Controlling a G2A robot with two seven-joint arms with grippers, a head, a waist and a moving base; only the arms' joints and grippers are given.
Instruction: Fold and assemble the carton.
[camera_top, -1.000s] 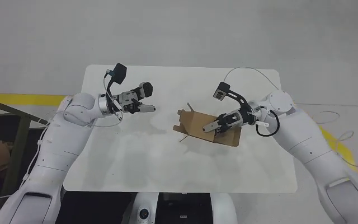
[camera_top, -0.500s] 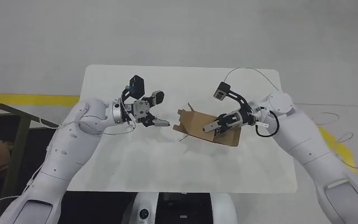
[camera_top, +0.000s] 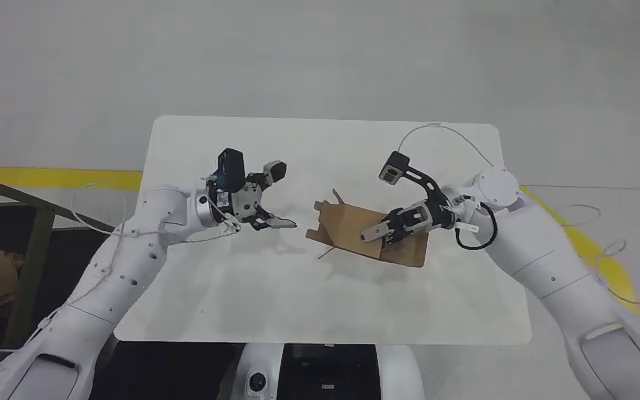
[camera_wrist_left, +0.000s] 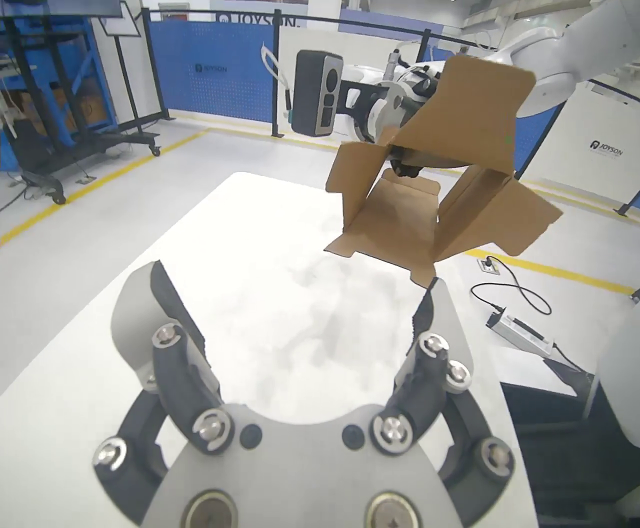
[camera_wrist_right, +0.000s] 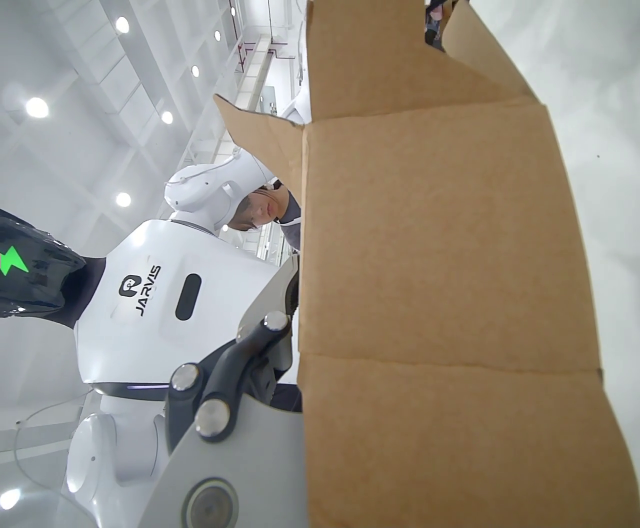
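My left gripper (camera_top: 279, 196) has swung in toward table (camera_top: 300, 290) centre, jaws wide, empty. Dead ahead, near but apart: the carton (camera_top: 350, 222), open flaps facing it, long axis running away toward the right gripper (camera_top: 385, 229), which clamps it.

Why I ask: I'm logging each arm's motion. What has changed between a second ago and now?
The left gripper moved over the table toward the carton and now faces it, open and not touching it. The carton shifted slightly toward the robot, carried by the right gripper. Unchanged: the right gripper stays shut on the carton, and the carton's flaps are still splayed open.
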